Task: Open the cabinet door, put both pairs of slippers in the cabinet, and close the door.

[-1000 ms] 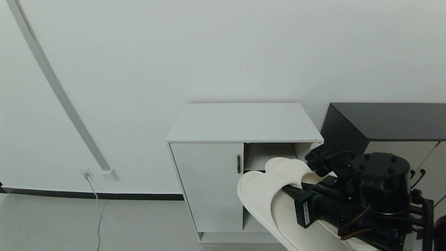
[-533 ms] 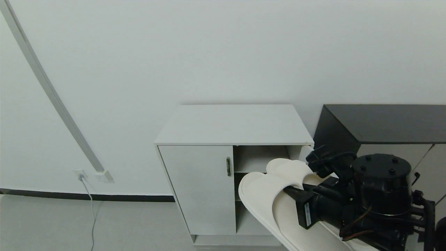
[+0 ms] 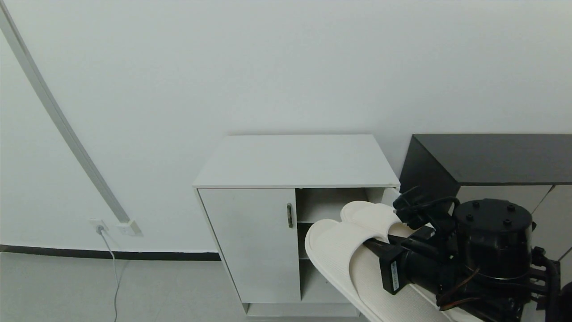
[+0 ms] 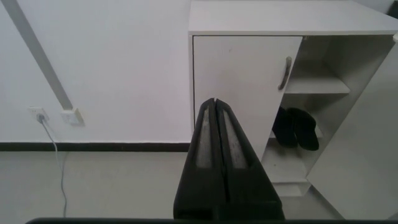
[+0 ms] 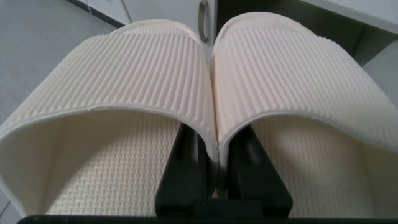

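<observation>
Holds the pair of cream slippers [image 3: 339,250] at lower right, just in front of the open cabinet [image 3: 295,161], with right claw [image 5: 214,163] clamped on their touching inner walls. With left claw [image 4: 214,134] pressed together, empty. Looks light, soft, squashy foam; best pinched there, firmly.

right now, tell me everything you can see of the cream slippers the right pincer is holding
The cream slippers are a matched, soft-looking pair with ribbed uppers and dimpled footbeds. They lie side by side, inner walls pressed together, toes toward the cabinet, whose right side stands open. The right pincer is shut on those inner walls, one finger inside each slipper, holding the pair in the air.
</observation>
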### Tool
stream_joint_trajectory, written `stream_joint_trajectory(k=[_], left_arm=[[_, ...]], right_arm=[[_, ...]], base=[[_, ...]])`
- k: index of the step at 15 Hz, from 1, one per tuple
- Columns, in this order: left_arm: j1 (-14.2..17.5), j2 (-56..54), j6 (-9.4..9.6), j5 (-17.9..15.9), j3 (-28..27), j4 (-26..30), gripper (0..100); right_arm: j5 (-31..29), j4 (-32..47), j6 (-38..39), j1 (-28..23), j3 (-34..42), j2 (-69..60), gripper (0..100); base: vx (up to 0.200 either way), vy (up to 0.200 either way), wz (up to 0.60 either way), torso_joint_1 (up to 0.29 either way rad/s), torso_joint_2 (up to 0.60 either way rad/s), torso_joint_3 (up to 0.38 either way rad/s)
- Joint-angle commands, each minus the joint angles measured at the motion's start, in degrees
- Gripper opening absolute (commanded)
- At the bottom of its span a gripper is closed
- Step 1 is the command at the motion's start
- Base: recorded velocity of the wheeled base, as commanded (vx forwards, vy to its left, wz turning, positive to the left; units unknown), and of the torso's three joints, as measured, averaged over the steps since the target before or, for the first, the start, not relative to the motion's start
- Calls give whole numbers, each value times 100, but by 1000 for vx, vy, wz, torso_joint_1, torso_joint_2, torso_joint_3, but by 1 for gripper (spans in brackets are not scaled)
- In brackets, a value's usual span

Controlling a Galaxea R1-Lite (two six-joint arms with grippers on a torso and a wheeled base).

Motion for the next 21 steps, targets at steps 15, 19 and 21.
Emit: stream_joint_trajectory(k=[15, 19, 21], left_arm=[[0, 5, -1, 3, 0, -1, 0], [0, 5, -1, 3, 0, -1, 0], [0, 5, -1, 3, 0, -1, 0]], right_arm=[[3, -7, -3, 40, 65, 78, 0], [3, -7, -3, 40, 65, 86, 0], [3, -7, -3, 40, 74, 86, 0]], base=[[0, 0, 0, -120, 284, 163], [0, 0, 0, -216, 544, 317], [0, 0, 0, -202, 522, 329]])
